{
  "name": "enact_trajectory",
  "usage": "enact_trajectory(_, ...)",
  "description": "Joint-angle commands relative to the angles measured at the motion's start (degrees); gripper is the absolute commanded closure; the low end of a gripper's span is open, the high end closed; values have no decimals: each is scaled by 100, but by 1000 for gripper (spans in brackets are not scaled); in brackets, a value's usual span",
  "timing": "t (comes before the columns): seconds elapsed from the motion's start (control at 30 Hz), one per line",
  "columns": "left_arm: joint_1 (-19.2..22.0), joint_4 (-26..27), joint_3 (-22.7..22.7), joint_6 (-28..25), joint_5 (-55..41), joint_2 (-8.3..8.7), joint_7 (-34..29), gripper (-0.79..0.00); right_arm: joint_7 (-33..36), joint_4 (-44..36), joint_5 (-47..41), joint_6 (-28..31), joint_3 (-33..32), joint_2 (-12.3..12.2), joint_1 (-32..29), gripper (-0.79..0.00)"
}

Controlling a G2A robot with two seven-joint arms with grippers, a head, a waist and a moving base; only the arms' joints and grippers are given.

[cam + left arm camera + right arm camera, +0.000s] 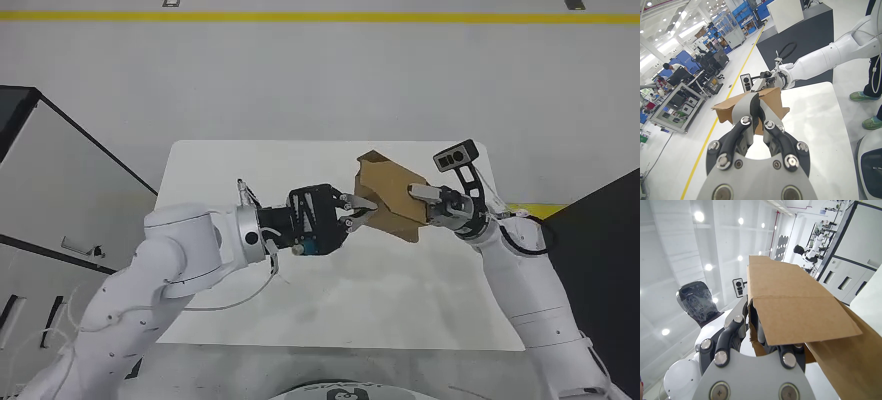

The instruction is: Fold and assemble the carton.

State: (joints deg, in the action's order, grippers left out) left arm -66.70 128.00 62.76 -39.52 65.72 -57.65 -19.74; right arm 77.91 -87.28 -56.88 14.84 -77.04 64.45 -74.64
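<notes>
A brown cardboard carton (392, 197) is held up above the white table (250, 180), between the two arms, with flaps sticking out. From the left, my left gripper (360, 208) is shut on a carton flap; in the left wrist view its fingers (745, 106) pinch the cardboard edge (770, 100) between dark pads. From the right, my right gripper (425, 193) is shut on the opposite side, one finger (738, 313) outside the carton wall (787, 298) and the other hidden inside. The right gripper (761, 86) also appears beyond the carton in the left wrist view.
A light grey cabinet (40, 170) stands left of the table and a dark platform (610, 230) to its right. A person's legs and green shoes (859, 95) stand on the floor beside the table's edge. A yellow floor line (320, 16) runs behind.
</notes>
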Motion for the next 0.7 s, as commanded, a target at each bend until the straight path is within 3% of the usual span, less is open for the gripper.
enact_trajectory(0.0, 9, -22, -24, -10, -12, -5, -3, 0, 88, -21, -38, 21, 4, 4, -2, 0)
enact_trajectory(0.37, 82, -42, -246, -84, -65, -48, 32, 0, 87, -18, -4, -25, 52, 25, -2, 0)
enact_trajectory(0.67, 24, -36, -106, -89, -75, -38, 6, 0, 63, 2, -50, -83, 21, 34, -22, 0)
